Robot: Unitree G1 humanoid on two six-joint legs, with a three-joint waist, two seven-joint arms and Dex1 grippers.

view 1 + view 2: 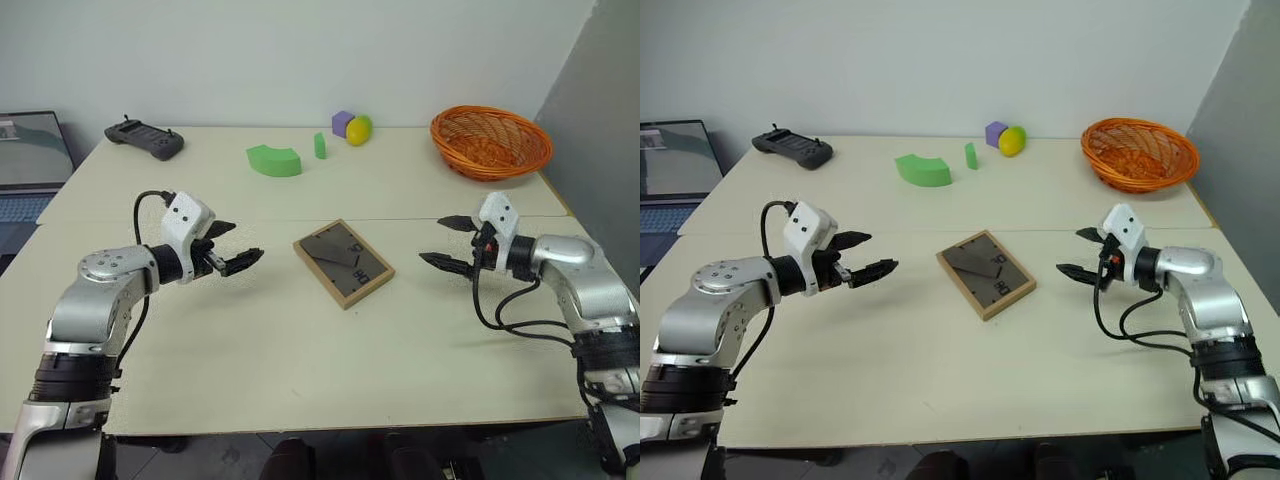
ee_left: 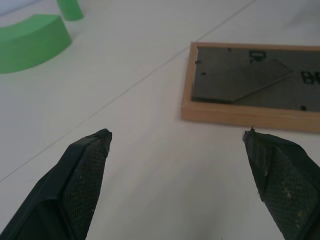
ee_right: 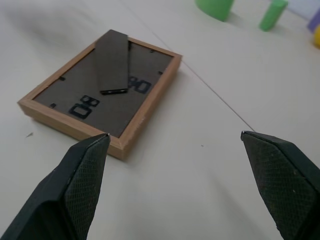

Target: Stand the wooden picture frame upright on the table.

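Both pincers are spread wide with nothing in them. The left pincer (image 1: 232,246) hangs off one side of the frame (image 1: 343,263) and the right pincer (image 1: 446,243) off the other, both aimed inward at it and neither touching. My guess is they're set up to close in from both sides.

The frame lies flat on the table (image 1: 300,350), back panel up, stand folded down against it, so nothing's upright yet. Beyond the frame sit the green blocks (image 1: 274,160) and a basket (image 1: 490,141).

The right wrist view gives the stand (image 3: 113,61) up close and some printed marks beside it. The head views show how far each pincer sits from the frame.
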